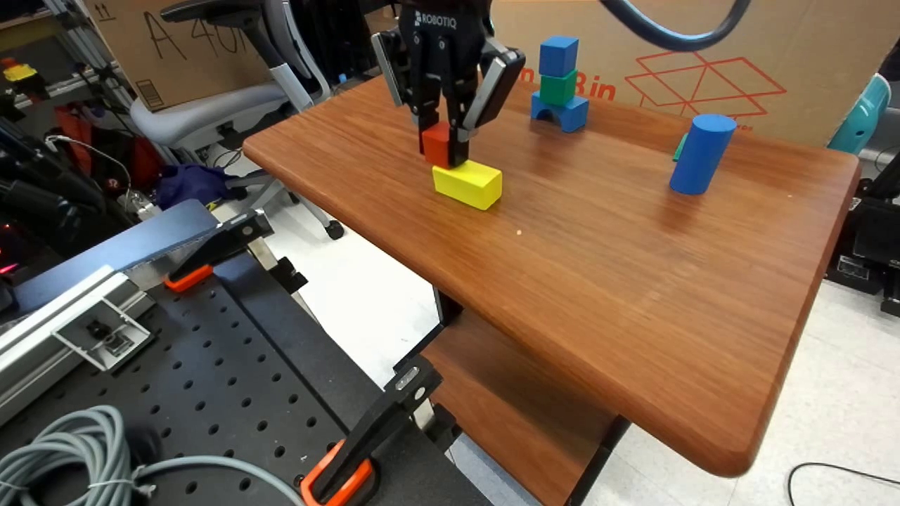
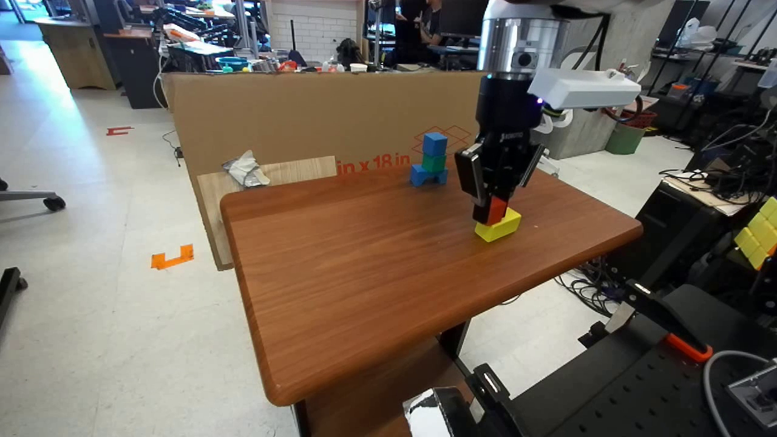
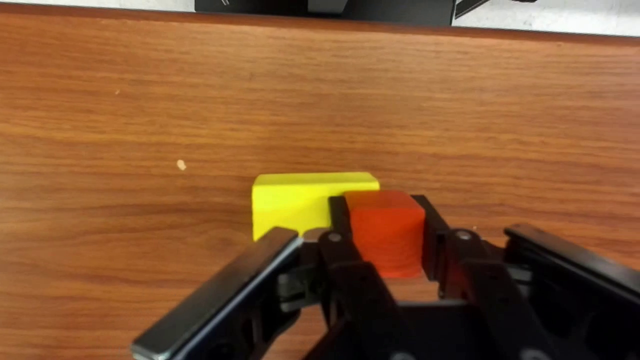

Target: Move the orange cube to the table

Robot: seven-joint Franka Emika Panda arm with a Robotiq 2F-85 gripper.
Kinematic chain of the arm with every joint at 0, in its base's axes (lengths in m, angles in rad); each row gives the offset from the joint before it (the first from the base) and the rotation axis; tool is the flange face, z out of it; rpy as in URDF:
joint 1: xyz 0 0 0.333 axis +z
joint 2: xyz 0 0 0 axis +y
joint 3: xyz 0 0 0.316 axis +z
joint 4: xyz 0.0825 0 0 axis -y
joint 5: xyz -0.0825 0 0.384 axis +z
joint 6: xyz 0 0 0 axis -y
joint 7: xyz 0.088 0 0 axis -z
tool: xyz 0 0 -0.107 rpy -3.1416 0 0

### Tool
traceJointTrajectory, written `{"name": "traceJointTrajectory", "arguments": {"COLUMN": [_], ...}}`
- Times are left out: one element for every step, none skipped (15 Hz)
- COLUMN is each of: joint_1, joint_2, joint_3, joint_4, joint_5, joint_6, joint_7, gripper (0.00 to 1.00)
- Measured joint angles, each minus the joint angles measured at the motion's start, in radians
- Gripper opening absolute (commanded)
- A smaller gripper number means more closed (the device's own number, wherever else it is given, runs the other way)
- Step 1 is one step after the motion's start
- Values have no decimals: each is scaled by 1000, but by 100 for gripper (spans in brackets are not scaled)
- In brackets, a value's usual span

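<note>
The small red-orange cube (image 3: 387, 235) is pinched between the two black finger pads of my gripper (image 3: 384, 220), one on each side, as the wrist view shows. In both exterior views the orange cube (image 1: 436, 146) (image 2: 496, 210) sits low between the fingertips. Right by it lies the flat yellow block (image 1: 468, 185) (image 3: 287, 205), which the cube and one finger partly cover in the wrist view. Whether the cube touches the yellow block or hangs just above it, I cannot tell. All of this is over the reddish-brown table (image 1: 598, 267), towards one end of it.
A stack of a blue arch (image 1: 560, 112), a green block (image 1: 557, 88) and a blue cube (image 1: 559, 56) rises at the back. A blue cylinder (image 1: 702, 154) stands farther along, partly hiding something green. Cardboard (image 2: 322, 115) lines the far side; a black perforated workbench (image 1: 232, 365) faces the table.
</note>
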Motion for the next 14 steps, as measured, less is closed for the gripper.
{"name": "traceJointTrajectory", "arguments": {"joint_1": [3,9,18,28,38,47,54,59,60,60,58,56,52,48], "joint_2": [-3,-5,-7,-9,-10,-10,-10,-9,-8,-4,1,9,17,27], "joint_3": [12,23,32,39,44,48,50,51,51,51,49,46,44,44], "joint_4": [-1,-2,-2,-1,0,3,6,10,15,19,22,25,29,33], "joint_5": [1,1,1,1,1,2,5,9,13,14,15,15,18,23], "joint_6": [-3,-3,-2,2,11,17,18,18,18,18,18,19,19,19], "joint_7": [1,5,15,29,48,68,87,101,110,116,119,119,119,119], "gripper": [9,9,9,9,9,9,9,9,9,9,9,9,9,9]}}
